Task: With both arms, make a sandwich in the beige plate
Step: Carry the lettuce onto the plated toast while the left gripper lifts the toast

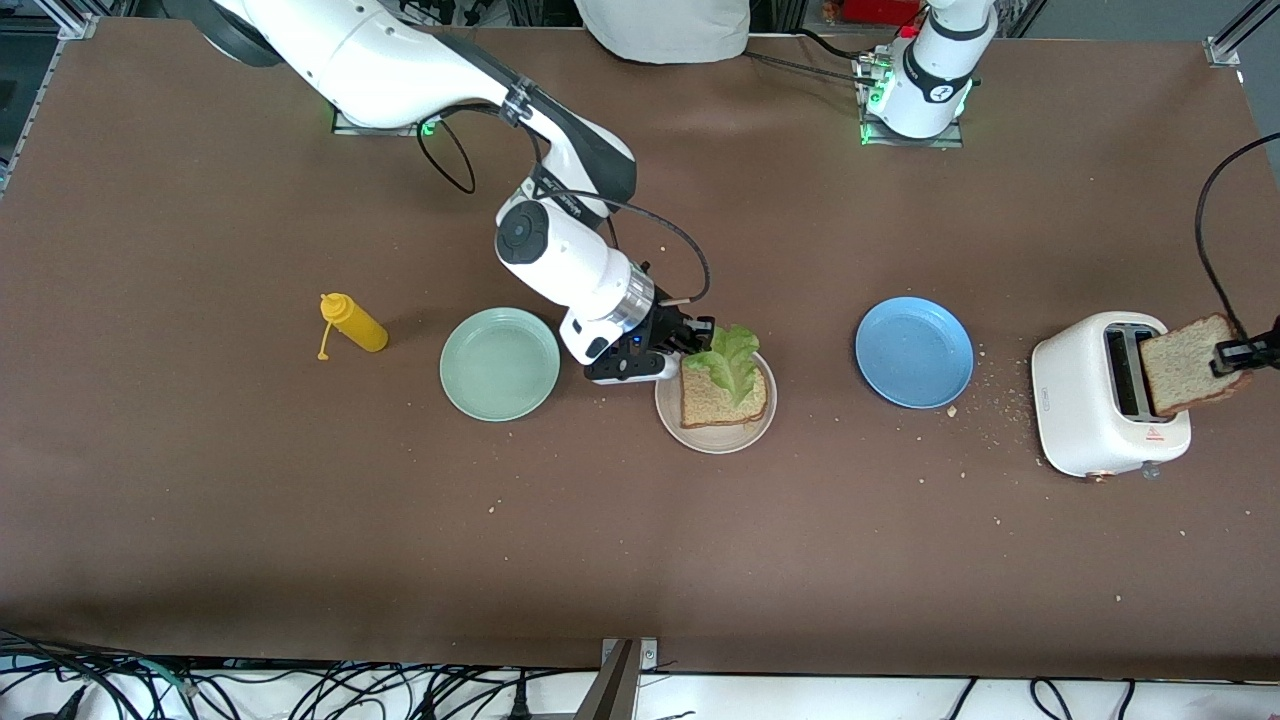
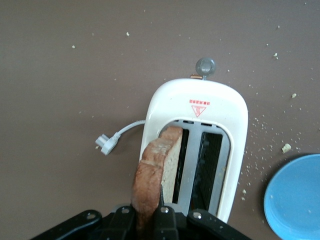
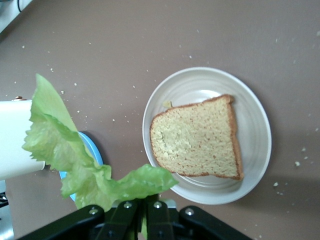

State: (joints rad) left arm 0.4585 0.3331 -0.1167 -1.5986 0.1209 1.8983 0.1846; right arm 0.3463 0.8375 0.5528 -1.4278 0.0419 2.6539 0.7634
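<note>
While one toast slice (image 1: 723, 398) already lies flat in the beige plate (image 1: 668, 410), the sandwich is only partly built: the lettuce step is in hand. The right gripper (image 1: 698, 336) is clamped on the lettuce leaf (image 1: 733, 360) and hangs over the plate's rim on the side toward the robots' bases, the leaf drooping over the toast. Next, I judge, the leaf must be lowered onto the toast and let go so it lies flat.

At the left arm's end of the table, the left gripper (image 1: 1235, 352) pinches the second toast slice (image 1: 1185, 365) by its edge, upright over the white toaster (image 1: 1085, 420). That slice must then travel to the plate, passing the blue plate (image 1: 914, 351). A green plate (image 1: 499, 363) and a yellow bottle (image 1: 352, 323) sit toward the right arm's end.
</note>
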